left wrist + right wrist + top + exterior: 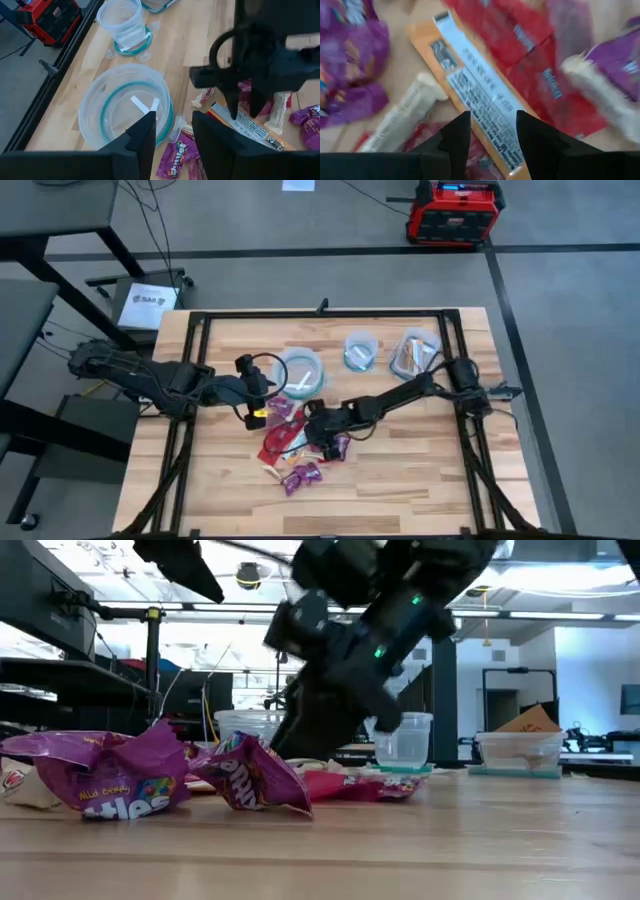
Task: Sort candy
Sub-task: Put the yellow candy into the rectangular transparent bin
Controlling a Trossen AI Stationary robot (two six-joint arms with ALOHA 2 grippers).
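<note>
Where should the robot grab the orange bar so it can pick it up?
Probably across its narrow width, near the end under the right gripper, coming straight down. The orange bar lies flat on the table, long and thin, label side up, so open fingers can straddle its two long edges. Red packets touch one edge, so one finger may need to nudge in there.

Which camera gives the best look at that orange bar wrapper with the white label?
The right wrist view: the orange bar wrapper fills the frame just beyond the open right pincer. The left wrist view shows part of it under that pincer. The high view shows only a speck, the low view nothing clear.
</note>
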